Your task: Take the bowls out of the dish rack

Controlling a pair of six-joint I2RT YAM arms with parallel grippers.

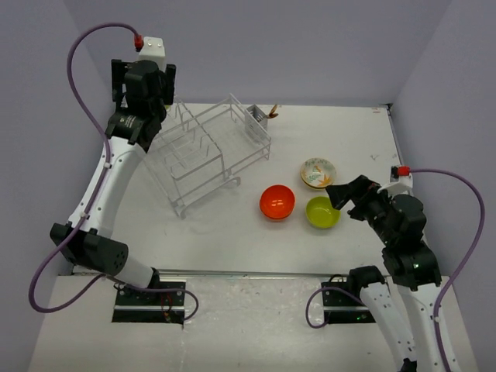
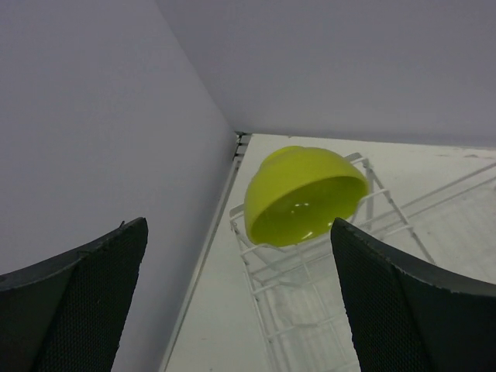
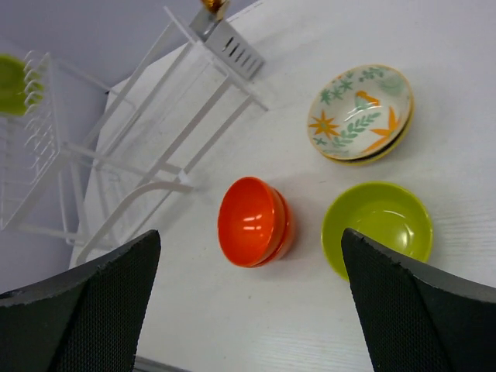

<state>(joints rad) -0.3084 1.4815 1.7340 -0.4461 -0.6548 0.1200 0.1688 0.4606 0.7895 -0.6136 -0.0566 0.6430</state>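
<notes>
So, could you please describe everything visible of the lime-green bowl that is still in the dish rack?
The lime-green bowl is small, round, plain and glossy, perhaps plastic or glazed ceramic. It stands on edge among the wires of the dish rack, at the end away from the cutlery basket, its opening tilted down towards the left wrist camera. The open left gripper points above it without touching. The right wrist view shows only a green sliver behind the wires.

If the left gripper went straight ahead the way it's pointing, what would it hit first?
Probably the back wall, above the lime-green bowl propped in the dish rack; how far off is unclear.
</notes>
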